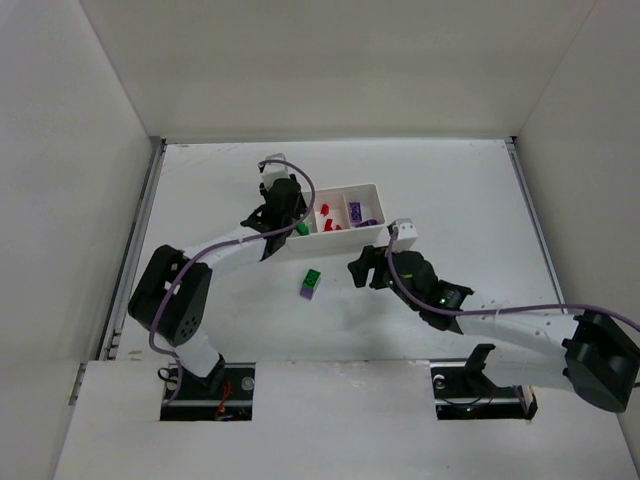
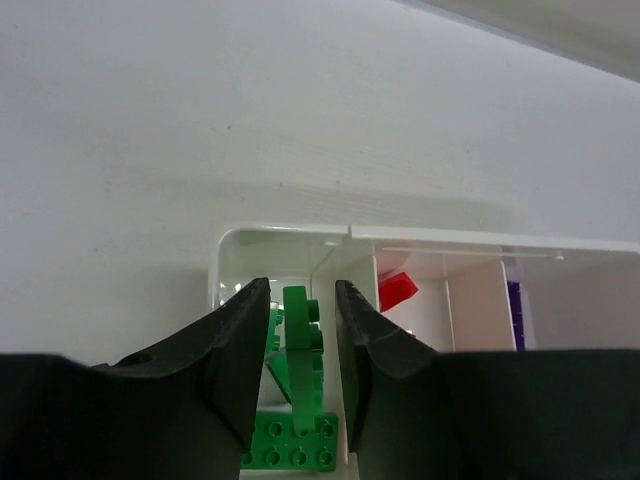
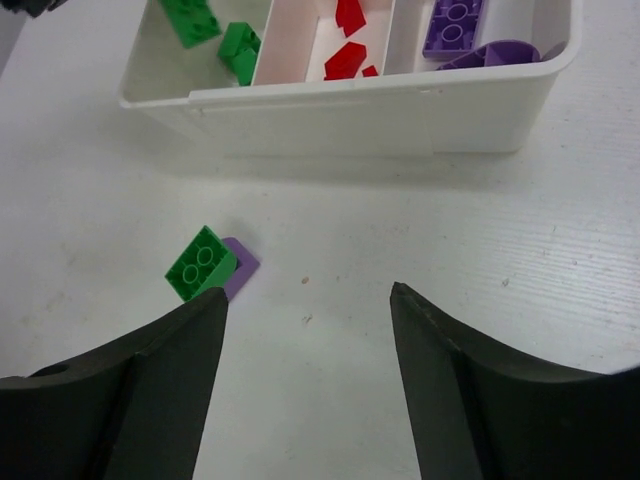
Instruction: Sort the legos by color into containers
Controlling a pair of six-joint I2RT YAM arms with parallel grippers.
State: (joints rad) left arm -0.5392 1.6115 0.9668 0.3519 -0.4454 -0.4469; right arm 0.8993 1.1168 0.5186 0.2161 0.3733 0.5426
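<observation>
My right claw (image 3: 308,296) hangs wide apart, and closing on the small green plastic brick (image 3: 200,262) ahead-left could also catch the small purple plastic brick (image 3: 241,268) touching it, mixing colours.

White tray (image 3: 350,110): smooth moulded plastic with a faint sheen on the walls. The green brick (image 3: 203,262) and purple brick (image 3: 241,268) on the table are glossy hard plastic, as are the red bricks (image 3: 348,40) inside. Table top (image 3: 500,250): white, matt, lightly scuffed with small dark specks. Fingers of right gripper (image 3: 308,295) and left gripper (image 2: 301,285): black, matt, finely grained plastic; cable (image 1: 300,185) sheath smooth, purple.
</observation>
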